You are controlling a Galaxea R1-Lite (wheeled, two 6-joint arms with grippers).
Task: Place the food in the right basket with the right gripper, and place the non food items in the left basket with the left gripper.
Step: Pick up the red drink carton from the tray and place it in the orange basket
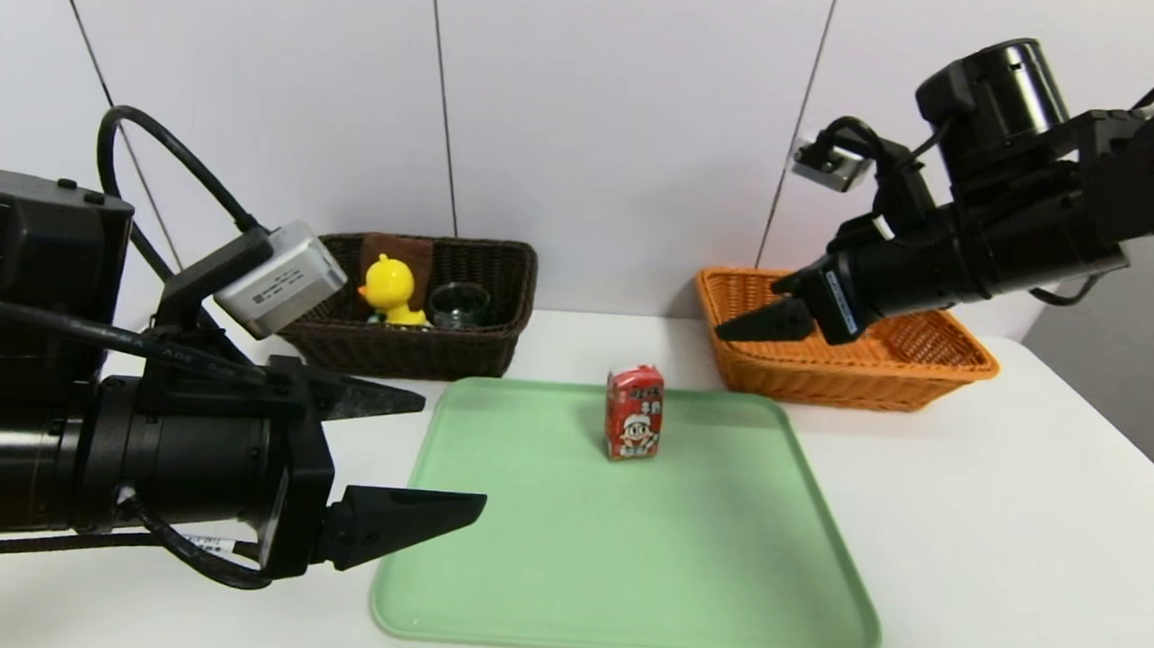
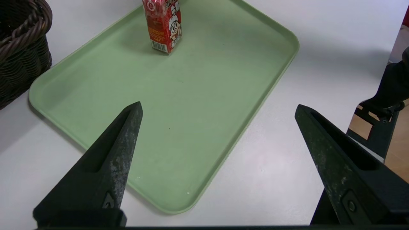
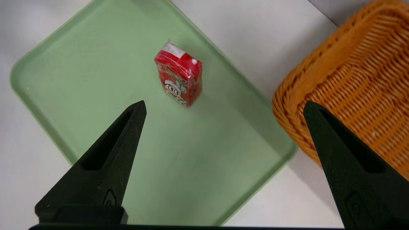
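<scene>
The red carton (image 1: 635,414) stands on the green tray (image 1: 643,549), between both baskets.

The far left basket (image 1: 405,354) is dark brown, the far right one (image 1: 834,388) orange, both woven; the carton (image 1: 634,413) is red, cartoon-faced.

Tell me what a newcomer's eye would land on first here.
Probably the small red drink carton, standing alone toward the back of the pale green tray. Next might come the bright yellow duck in the dark brown basket at the back left. The left gripper, large in the left foreground, and the right gripper, by the orange basket at the back right, both have their fingers open.
</scene>
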